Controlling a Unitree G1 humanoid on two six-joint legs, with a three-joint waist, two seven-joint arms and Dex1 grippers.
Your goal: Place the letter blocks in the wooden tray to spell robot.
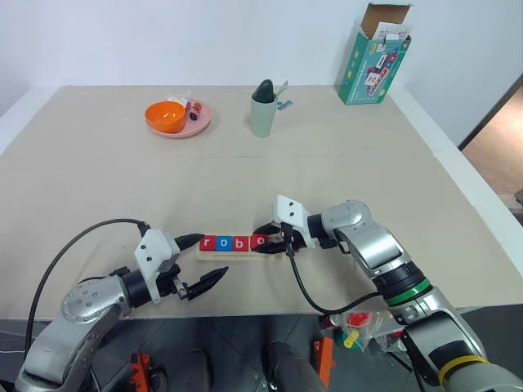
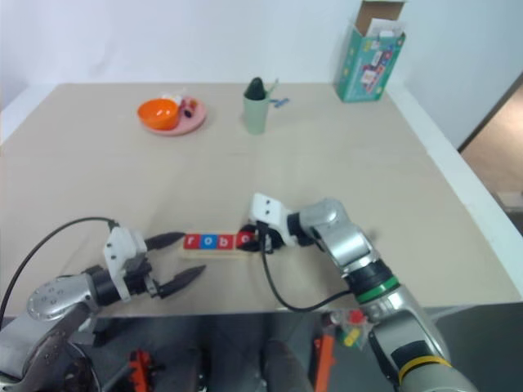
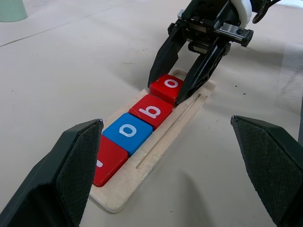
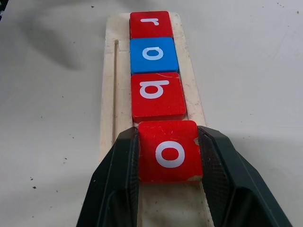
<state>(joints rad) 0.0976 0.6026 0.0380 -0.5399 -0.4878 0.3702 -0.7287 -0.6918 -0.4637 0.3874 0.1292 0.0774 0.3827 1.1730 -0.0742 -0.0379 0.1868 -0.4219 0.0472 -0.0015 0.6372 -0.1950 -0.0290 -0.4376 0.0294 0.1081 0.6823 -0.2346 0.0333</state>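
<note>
Table (image 1: 343,180), broad and beige, carries everything. At its far right stands one green cardboard box (image 1: 373,67); further left are one pale green cup (image 1: 263,113) and one pink plate (image 1: 196,122) with one orange bowl (image 1: 165,116) on it. Near the front edge lies one wooden tray (image 3: 187,113) with four letter blocks in a row: red r (image 4: 151,24), blue o (image 4: 153,55), red b (image 4: 157,96), red o (image 4: 169,150). Three are red, one blue. The right gripper (image 4: 168,156) is clamped on the sides of the red o at the tray's right part. The left gripper (image 1: 206,261) hangs just left of the tray, fingers spread wide and empty.
</note>
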